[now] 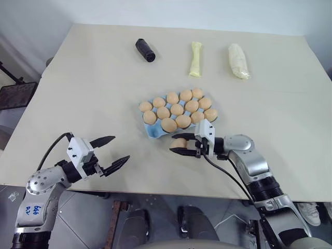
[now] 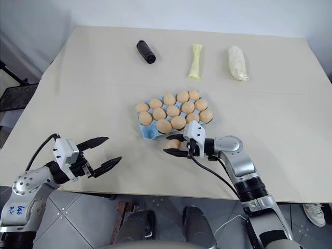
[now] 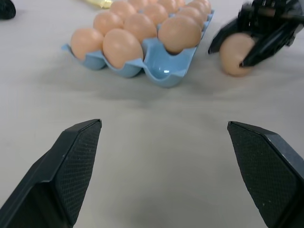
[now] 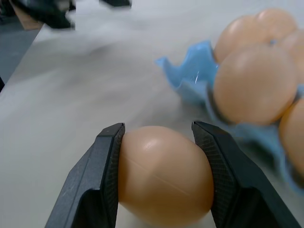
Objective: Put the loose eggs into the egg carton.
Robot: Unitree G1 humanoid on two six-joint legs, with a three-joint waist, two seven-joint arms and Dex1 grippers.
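Fifteen eggs (image 1: pixel 177 109); one carton (image 1: pixel 153 132); two rolls (image 1: pixel 195 58); one cylinder (image 1: pixel 145 50).

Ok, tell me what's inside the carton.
The carton holds tan eggs in nearly every cup; one corner cup is empty. The filled cups' bottoms are hidden. The right gripper grips one more egg beside it.

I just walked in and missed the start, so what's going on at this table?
The robot is filling a light blue egg carton with eggs. Its right gripper is shut on one loose egg, held just beside the carton's near edge, close to the one empty pocket at the near corner. The other pockets already hold eggs. The left gripper is open and holds nothing. A black cylinder and two wrapped rolls lie farther back.
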